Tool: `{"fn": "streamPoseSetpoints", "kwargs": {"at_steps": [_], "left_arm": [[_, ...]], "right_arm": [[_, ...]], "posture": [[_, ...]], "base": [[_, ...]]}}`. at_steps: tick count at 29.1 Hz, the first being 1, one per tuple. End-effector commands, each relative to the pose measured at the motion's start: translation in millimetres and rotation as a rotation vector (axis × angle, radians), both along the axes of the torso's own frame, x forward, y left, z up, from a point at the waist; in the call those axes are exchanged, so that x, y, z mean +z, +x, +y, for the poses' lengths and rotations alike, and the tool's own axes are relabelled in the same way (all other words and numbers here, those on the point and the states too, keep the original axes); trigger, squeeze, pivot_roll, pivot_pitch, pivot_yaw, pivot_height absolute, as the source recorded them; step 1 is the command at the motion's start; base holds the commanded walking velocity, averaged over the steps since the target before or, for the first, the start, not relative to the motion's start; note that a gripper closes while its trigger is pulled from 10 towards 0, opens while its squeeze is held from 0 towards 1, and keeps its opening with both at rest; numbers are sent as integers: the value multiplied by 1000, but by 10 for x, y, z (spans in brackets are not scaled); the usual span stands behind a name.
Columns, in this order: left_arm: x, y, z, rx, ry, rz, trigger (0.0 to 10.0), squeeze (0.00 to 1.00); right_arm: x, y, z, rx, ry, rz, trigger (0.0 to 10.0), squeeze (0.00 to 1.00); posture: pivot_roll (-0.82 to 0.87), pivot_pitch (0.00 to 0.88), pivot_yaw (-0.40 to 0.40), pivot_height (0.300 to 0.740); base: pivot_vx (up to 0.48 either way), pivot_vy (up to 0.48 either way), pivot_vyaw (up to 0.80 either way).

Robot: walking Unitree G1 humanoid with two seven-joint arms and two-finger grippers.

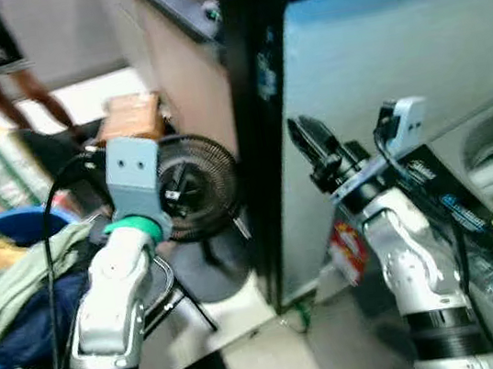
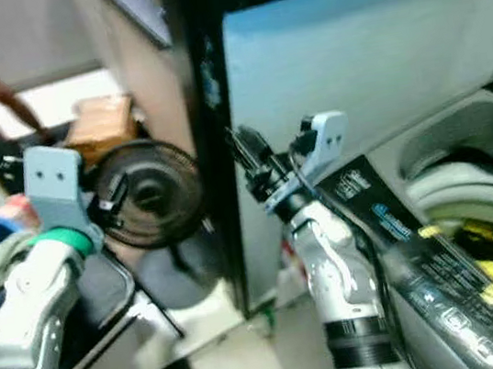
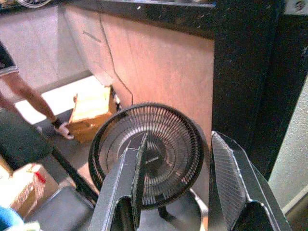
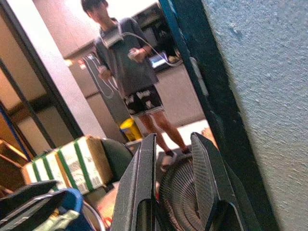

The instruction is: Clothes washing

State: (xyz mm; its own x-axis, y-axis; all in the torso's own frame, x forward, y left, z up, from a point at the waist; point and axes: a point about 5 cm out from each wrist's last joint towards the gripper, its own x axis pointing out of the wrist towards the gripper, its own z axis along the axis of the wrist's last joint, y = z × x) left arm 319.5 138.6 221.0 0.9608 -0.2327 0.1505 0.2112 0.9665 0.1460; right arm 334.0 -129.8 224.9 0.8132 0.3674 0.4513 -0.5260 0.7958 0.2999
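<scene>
Both arms raised, nothing held. Left gripper (image 3: 180, 178): fingers apart, empty, pointing at a black floor fan (image 1: 193, 188) just ahead of it. Cardboard box (image 3: 91, 113) on the floor beyond the fan. Laundry basket (image 1: 5, 276), blue, sits beside the left arm on its outer side, piled with clothes (image 1: 21, 292) in green, dark blue and yellow. Right gripper (image 4: 175, 183): fingers slightly apart, empty, held up next to a pale textured wall panel (image 1: 394, 51). Washing machine (image 2: 460, 245) is low on the right arm's outer side, lid open, drum showing. A person (image 4: 130, 72) stands well beyond the fan, holding cables.
</scene>
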Motion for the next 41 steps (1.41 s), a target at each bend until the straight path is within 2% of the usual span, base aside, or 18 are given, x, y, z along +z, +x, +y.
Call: {"fn": "streamPoseSetpoints", "kwargs": {"at_steps": [1,20,30,35,41], "left_arm": [[-24,-8,9,5,13,10,10000,0],[-37,-13,-9,6,7,19,10000,0],[-40,-9,-15,-1,-4,27,10000,0],[-42,-11,-14,-2,-16,32,10000,0],[-25,-10,-37,-12,-38,24,10000,0]], "right_arm": [[-10,3,-7,-2,18,9,10000,0],[-50,-2,44,-16,-30,16,10000,0],[-54,-7,63,-18,-22,16,10000,0],[-71,-6,50,-26,6,25,10000,0],[-80,-12,60,-25,-8,23,10000,0]], "posture": [[132,37,48,740],[127,38,52,740],[125,31,51,740],[124,26,51,740],[121,22,55,740]], "base": [[0,0,800],[0,0,800],[0,0,800],[0,480,0],[0,306,0]]}}
